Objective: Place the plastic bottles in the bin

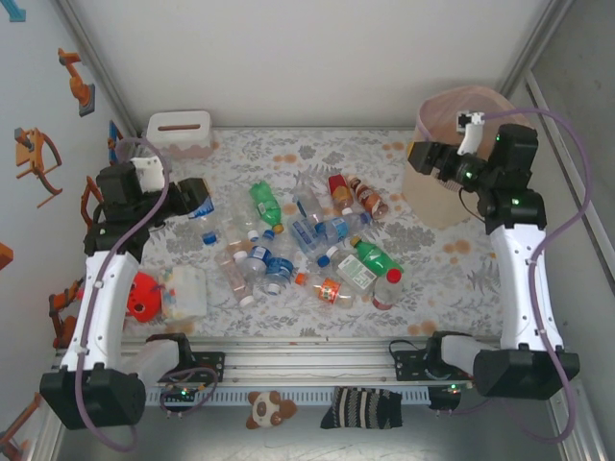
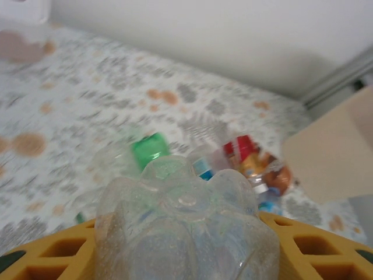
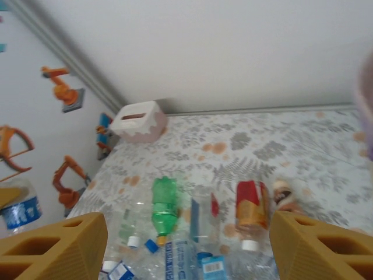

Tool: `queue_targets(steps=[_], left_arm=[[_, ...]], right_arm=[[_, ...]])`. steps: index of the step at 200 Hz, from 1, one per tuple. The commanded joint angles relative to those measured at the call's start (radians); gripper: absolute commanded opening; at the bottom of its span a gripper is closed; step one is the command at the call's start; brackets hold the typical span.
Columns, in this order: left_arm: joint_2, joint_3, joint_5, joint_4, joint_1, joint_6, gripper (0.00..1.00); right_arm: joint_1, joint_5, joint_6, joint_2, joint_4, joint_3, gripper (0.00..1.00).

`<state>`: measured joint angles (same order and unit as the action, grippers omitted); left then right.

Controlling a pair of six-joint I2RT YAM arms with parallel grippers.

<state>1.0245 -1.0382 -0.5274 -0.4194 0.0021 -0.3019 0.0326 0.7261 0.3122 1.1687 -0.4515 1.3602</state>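
On the left wall: flat orange robot-arm stickers [image 3: 63, 87] on pale paint.
Tissue box [image 1: 180, 132]: far-left corner of the surface; rounded, with a white top that has a slot and a pink scalloped base.
Clear container [image 1: 184, 291]: near-left, boxy and translucent, with a red object [image 1: 144, 295] at its left side.
Left jaws: yellow-orange plastic moulded with square pockets. They are closed on a clear bottle [image 2: 185, 233] whose lobed, petal-shaped base faces the wrist camera. From above, its blue label shows, the print too small to read.
Surface [image 1: 452, 259]: cloth printed with grey leaves and orange blots.
Plastic bottles [image 1: 306, 235]: heaped on their sides mid-surface, touching one another. There are crinkled clear ones with blue caps and blue labels, a green bottle [image 1: 264, 204] and a red-labelled bottle [image 3: 252, 210]. The label writing is blurred and unreadable.
Right jaws: same yellow pocketed plastic, spread wide with nothing between them, held up at the bin's left side.
Bin [image 1: 437, 204]: far-right, well apart from the heap. It has smooth beige rounded-square walls and a thin translucent pink liner [image 1: 459, 96] folded over the rim.
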Motion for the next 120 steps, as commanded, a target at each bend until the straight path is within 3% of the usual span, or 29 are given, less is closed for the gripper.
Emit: queue_targets(steps=[1, 50, 120], left_arm=[[-0.047, 0.017, -0.185, 0.147, -0.014, 0.022, 0.42], [-0.08, -0.015, -0.262, 0.27, -0.128, 0.015, 0.41], [-0.017, -0.058, -0.295, 0.446, -0.201, -0.068, 0.39]], right_arm=[[-0.06, 0.077, -0.039, -0.022, 0.099, -0.001, 0.72], [-0.205, 0.123, -0.068, -0.069, 0.241, -0.06, 0.72], [-0.287, 0.14, -0.09, -0.045, 0.281, -0.069, 0.72]])
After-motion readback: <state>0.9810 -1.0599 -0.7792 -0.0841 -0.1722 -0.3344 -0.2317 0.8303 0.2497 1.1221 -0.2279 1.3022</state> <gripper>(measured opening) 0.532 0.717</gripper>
